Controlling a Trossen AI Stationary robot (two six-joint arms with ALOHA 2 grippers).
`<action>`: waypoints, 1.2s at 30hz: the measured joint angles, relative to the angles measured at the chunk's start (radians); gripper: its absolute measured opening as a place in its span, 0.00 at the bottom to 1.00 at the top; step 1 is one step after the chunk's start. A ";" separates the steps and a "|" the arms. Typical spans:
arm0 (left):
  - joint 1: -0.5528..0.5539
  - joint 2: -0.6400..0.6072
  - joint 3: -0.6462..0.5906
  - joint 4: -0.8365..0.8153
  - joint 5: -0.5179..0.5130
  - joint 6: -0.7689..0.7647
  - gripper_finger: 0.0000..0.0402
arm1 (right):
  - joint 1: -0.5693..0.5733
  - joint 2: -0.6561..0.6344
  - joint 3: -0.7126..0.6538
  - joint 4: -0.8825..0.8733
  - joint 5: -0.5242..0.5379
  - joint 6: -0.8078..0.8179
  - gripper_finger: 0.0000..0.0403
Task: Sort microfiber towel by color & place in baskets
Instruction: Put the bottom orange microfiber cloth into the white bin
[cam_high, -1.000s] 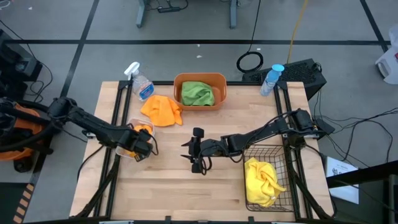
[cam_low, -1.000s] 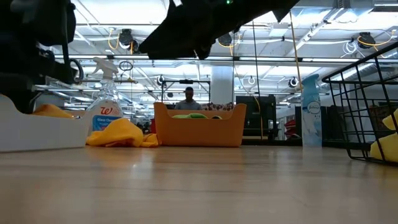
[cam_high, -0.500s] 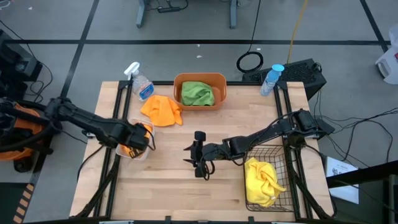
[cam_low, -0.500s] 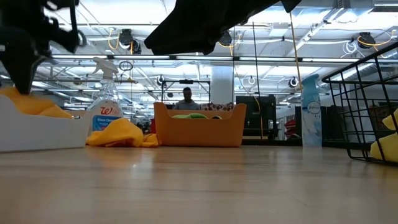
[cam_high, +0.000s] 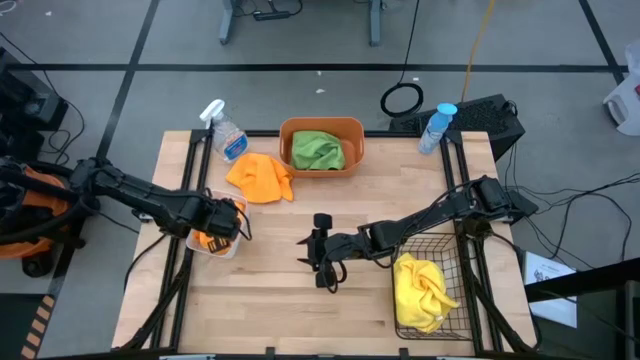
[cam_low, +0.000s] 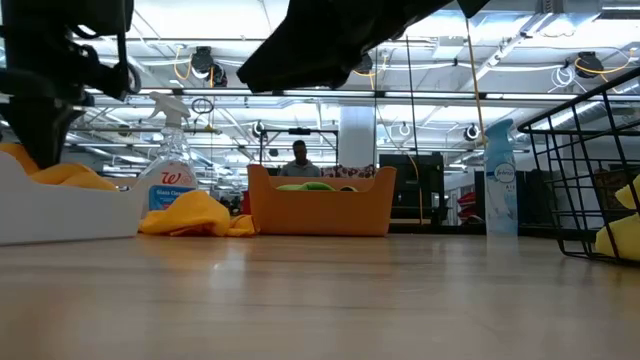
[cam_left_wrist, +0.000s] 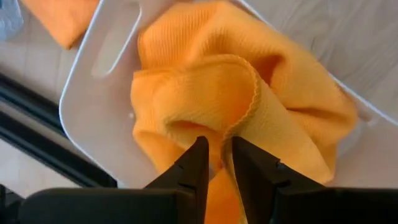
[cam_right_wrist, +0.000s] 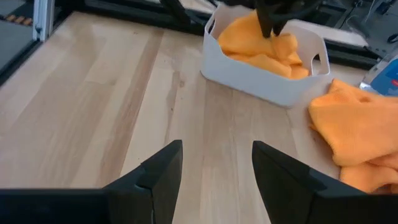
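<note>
Left gripper (cam_left_wrist: 216, 163) above the white bin (cam_high: 232, 245), fingers slightly apart around a fold of the orange towel (cam_left_wrist: 236, 93) lying in the bin. Right gripper (cam_high: 322, 262), fingers apart and empty, hovers right of the bin.

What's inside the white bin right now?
The white bin holds a bunched orange towel, with the left claw down in its folds. The towel covers most of the floor, so anything under it cannot be seen.
</note>
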 joint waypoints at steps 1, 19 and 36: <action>0.003 0.000 0.006 -0.002 -0.002 0.001 0.20 | 0.000 0.000 0.000 -0.008 0.000 0.002 0.46; -0.052 -0.030 0.032 0.007 0.042 0.003 0.07 | -0.001 0.000 0.000 -0.011 0.000 -0.014 0.46; 0.106 0.015 -0.242 0.374 0.058 0.020 0.01 | -0.004 0.000 0.000 -0.007 0.000 -0.024 0.46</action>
